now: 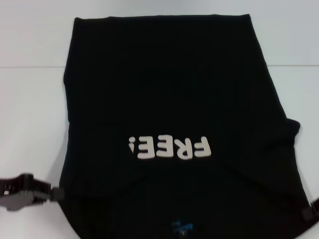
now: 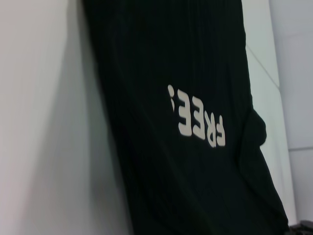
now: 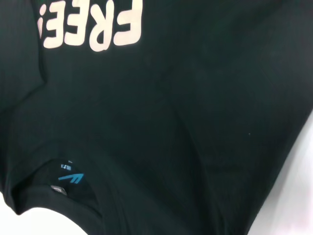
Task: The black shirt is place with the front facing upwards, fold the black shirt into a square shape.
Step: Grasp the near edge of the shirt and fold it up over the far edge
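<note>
- The black shirt (image 1: 174,99) lies front up on a pale, smooth table (image 1: 30,99), its collar end nearest the robot and its hem at the far side.
- Nothing but the shirt and the two grippers shows on the table surface; a thin seam line (image 1: 30,66) runs across the table past the shirt's far part.
- No container of any kind shows in the three views.
- The left gripper (image 1: 56,193) is low at the shirt's near left edge, its dark tip touching the cloth by the shoulder; its fingers are closed on the cloth.
- The right gripper (image 1: 309,213) shows only as a small dark block at the shirt's near right edge, against the cloth; its finger state cannot be told.
- The shirt is plain matte cloth, mostly flat, with soft creases near the shoulders and a bump of sleeve (image 1: 294,127) sticking out on the right side.
- Off-white block letters "FREE!" (image 1: 169,147) sit across the chest, reading upside down from the head view.
- A small blue neck label (image 3: 73,178) sits inside the collar, whose curved rim shows in the right wrist view.
</note>
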Available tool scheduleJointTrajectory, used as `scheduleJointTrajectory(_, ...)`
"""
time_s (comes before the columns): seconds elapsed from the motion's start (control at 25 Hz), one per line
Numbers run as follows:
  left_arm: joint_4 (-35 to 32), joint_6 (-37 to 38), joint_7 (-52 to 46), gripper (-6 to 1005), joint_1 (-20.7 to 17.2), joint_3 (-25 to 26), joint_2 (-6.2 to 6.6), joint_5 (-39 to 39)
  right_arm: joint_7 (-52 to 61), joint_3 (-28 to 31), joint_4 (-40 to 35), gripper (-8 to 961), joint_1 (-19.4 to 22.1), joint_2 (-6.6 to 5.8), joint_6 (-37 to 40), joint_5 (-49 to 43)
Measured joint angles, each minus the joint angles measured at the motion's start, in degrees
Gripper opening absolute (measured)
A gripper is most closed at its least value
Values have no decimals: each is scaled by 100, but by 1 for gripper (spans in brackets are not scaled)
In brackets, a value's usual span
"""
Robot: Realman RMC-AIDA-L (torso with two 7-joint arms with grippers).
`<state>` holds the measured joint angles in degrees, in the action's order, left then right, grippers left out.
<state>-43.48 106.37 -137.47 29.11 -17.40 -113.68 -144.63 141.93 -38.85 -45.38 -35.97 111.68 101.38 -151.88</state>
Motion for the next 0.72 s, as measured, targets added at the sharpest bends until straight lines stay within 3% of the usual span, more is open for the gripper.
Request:
scheduleJointTrajectory(0.12, -180, 373, 8, 59, -138, -1, -72, -15, 6, 19, -256, 58, 216, 45, 288, -2)
scheduleJointTrajectory(0.32, -160, 439, 17, 60, -134, -49, -88, -23, 10, 30, -239, 58, 313, 55, 319, 19)
scheduleJointTrajectory(0.56, 159, 45, 16, 62, 265, -143, -75, 35, -53, 335, 66, 59, -168, 27, -152, 50)
scheduleJointTrajectory(0.72, 461, -756, -240, 64, 745, -152, -62, 40, -57, 630, 278, 60, -471, -17, -621, 218)
